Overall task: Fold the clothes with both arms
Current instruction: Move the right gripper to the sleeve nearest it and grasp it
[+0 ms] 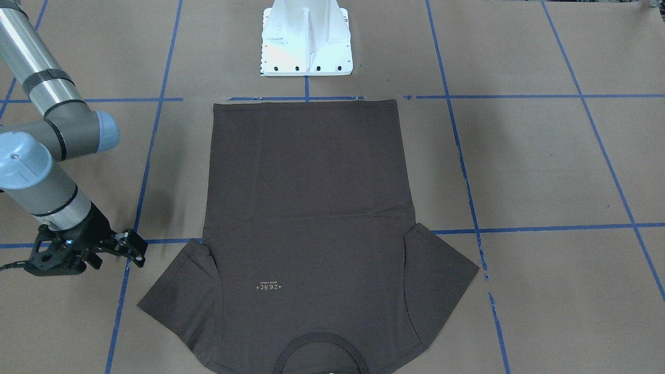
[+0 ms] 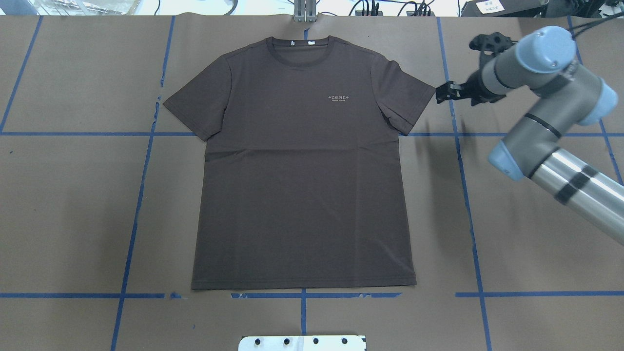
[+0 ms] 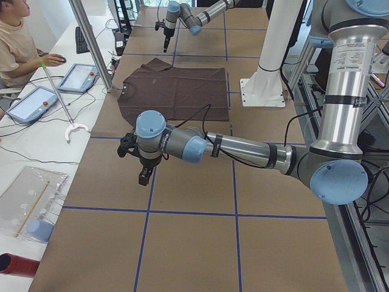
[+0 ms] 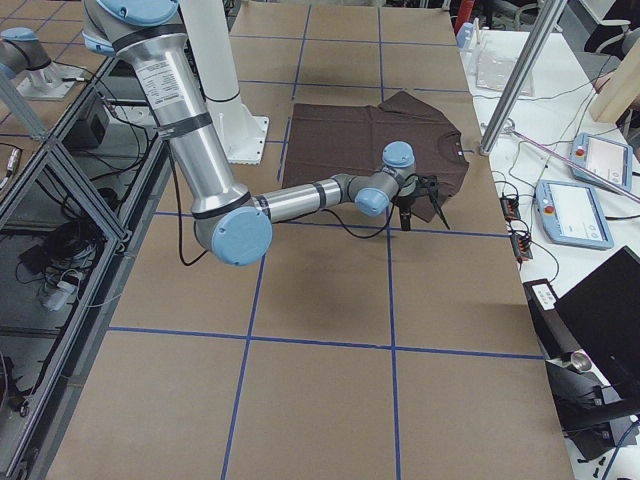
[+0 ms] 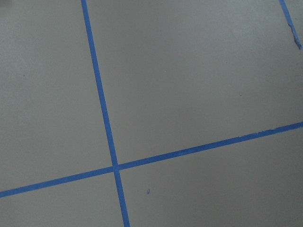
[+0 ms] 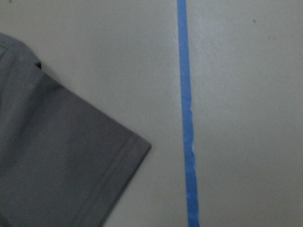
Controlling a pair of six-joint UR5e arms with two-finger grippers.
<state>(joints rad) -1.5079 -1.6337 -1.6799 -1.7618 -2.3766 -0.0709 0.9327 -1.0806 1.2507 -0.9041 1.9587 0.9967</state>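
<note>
Just beside the right tool (image 2: 440, 92), apart or together unclear: a sleeve corner of the flat T-shirt (image 2: 302, 170).

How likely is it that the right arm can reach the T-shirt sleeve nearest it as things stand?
Probably yes: the right gripper is just beside the T-shirt sleeve, not touching it, with only bare table paper between them.

The table (image 5: 199, 80) filled the frame, covered in plain brown paper. Two strips of blue tape (image 5: 101, 113) crossed at the lower left. A frayed strip (image 5: 289, 21) cut the upper right corner. A tiny blue speck (image 5: 148, 191) lay just below the crossing.
</note>
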